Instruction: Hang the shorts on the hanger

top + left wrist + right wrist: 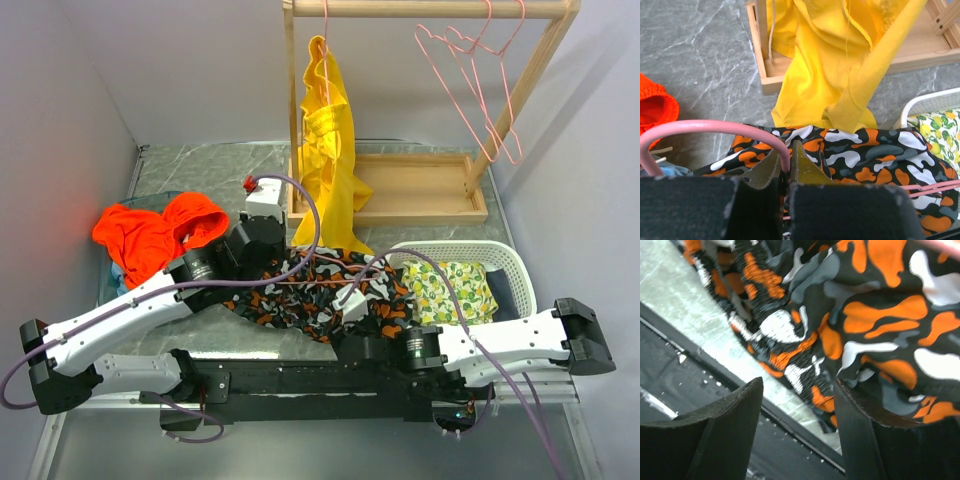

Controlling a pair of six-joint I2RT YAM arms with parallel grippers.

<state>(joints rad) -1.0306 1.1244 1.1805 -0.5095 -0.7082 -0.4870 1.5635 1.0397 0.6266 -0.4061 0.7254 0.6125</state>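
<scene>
The shorts [305, 290], black with orange, white and grey blotches, lie spread on the table between the two arms. My left gripper [786, 150] is shut on the pink wire of the hanger [705, 126]; the hook curves off to the left, and another pink wire [940, 186] runs across the shorts [865, 150]. In the top view the left gripper [268, 255] sits at the shorts' far left edge. My right gripper [797, 385] stands open just off the gathered waistband of the shorts [790, 340], at the table's near edge, its right finger [865, 430] against the fabric.
A yellow garment [325, 150] hangs from the wooden rack [410, 205] behind the shorts, with spare pink hangers [480, 90] on its rail. An orange-red garment [150, 235] lies at the left. A white basket [505, 262] at the right holds a lemon-print cloth [450, 290].
</scene>
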